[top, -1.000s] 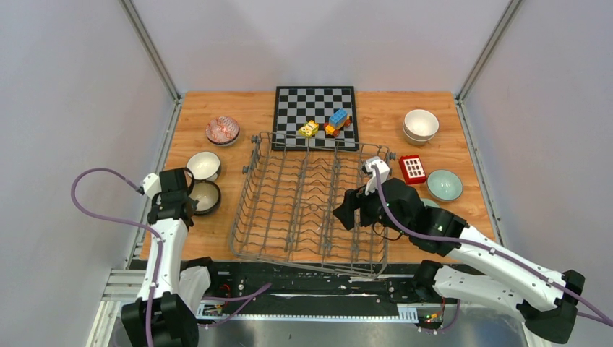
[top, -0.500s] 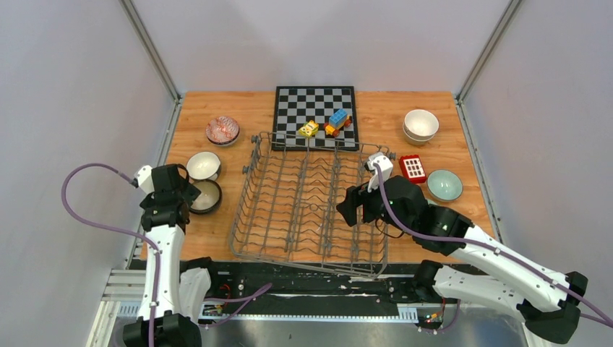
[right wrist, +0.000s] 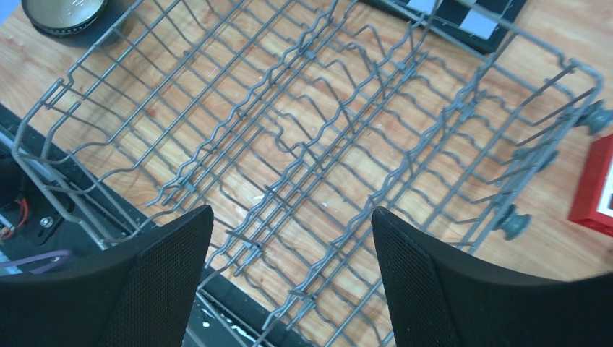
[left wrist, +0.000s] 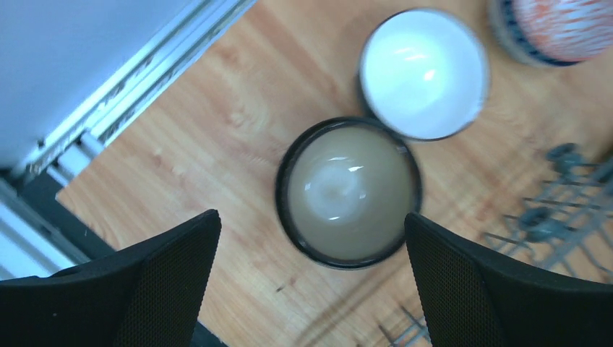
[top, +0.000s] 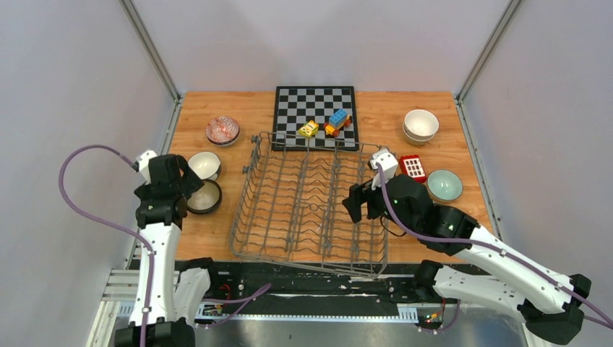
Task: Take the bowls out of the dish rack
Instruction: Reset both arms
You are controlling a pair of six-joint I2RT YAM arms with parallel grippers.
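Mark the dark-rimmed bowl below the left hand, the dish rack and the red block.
dark-rimmed bowl [left wrist: 348, 191], left wrist view, middle of its inside.
dish rack [top: 311, 206], top view, bare wire floor.
red block [top: 413, 168], top view, its top face.

Glossy glazed bowls [left wrist: 348, 191] — grey metal wire dish rack [top: 307, 206] — matt wood-grain table [left wrist: 217, 130].

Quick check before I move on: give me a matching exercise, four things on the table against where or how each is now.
1 dark-rimmed bowl
2 mint bowl
3 stacked cream bowls
4 dish rack

A beside the red block
B right of the chessboard
C holding no bowls
D below the open left gripper

Pairs: 1-D, 2-A, 3-B, 4-C
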